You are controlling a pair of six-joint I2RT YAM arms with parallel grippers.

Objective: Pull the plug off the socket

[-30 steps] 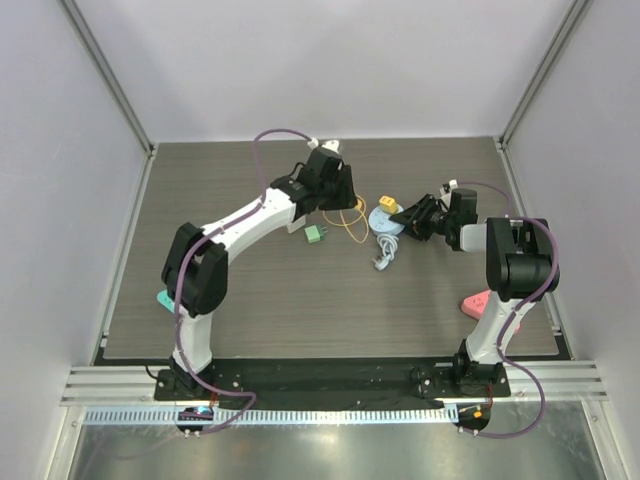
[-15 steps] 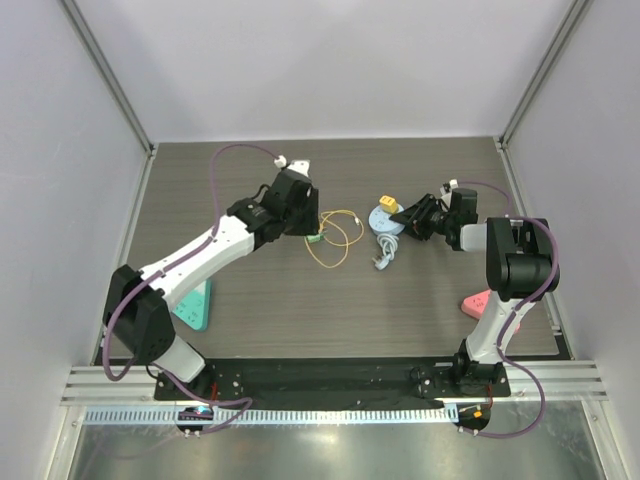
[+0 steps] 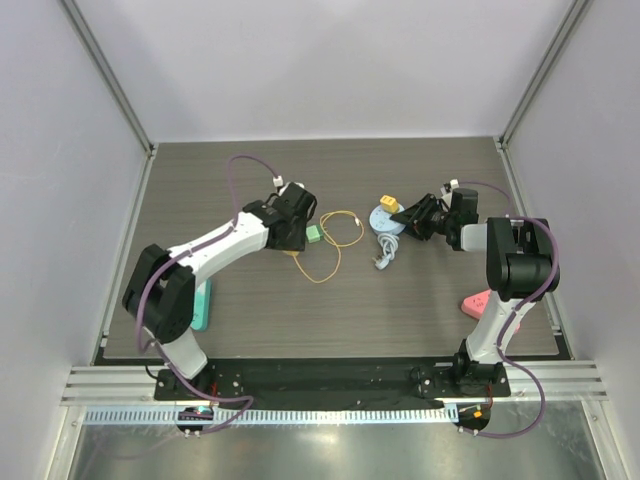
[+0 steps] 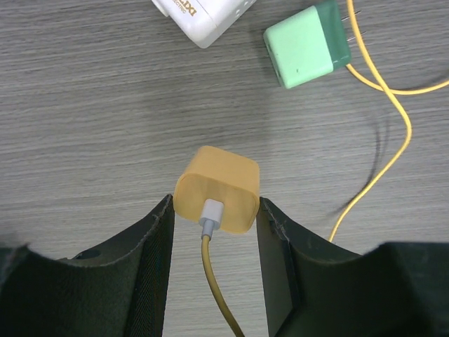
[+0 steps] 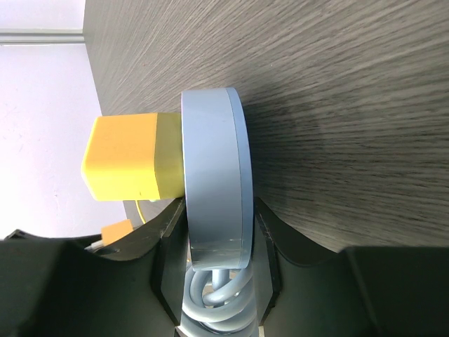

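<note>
- The round blue socket (image 5: pixel 214 154) is at the right of the desk's (image 3: pixel 400 310) middle, towards the far side. It lies flat, with one face turned to the desk.
- The yellow plug (image 5: pixel 126 158) sits in the other face of the socket and sticks up from it. It is not pulled off yet.
- The right gripper (image 5: pixel 214 232) is closed narrow on the rim of the socket, with one finger on each side of the disc. It does not touch the yellow plug.
- A grey cable (image 5: pixel 217 295) is coiled at the socket, between the fingers, and it runs out onto the desk on the near side.
- The left gripper (image 4: pixel 214 207) is at the left of the middle. Its fingers press on both sides of an orange charger (image 4: pixel 217 184), so it holds this one.
- A yellow cable (image 4: pixel 210 281) comes out of the orange charger and makes a loop on the desk beside it.
- A green plug (image 4: pixel 305 45) lies just past the charger and apart from it. The yellow cable passes beside its pins.
- A white block (image 4: pixel 203 14) with printed letters lies near the green plug.
- A pink object (image 3: pixel 478 300) lies near the right arm and a teal object (image 3: pixel 200 305) near the left arm.
</note>
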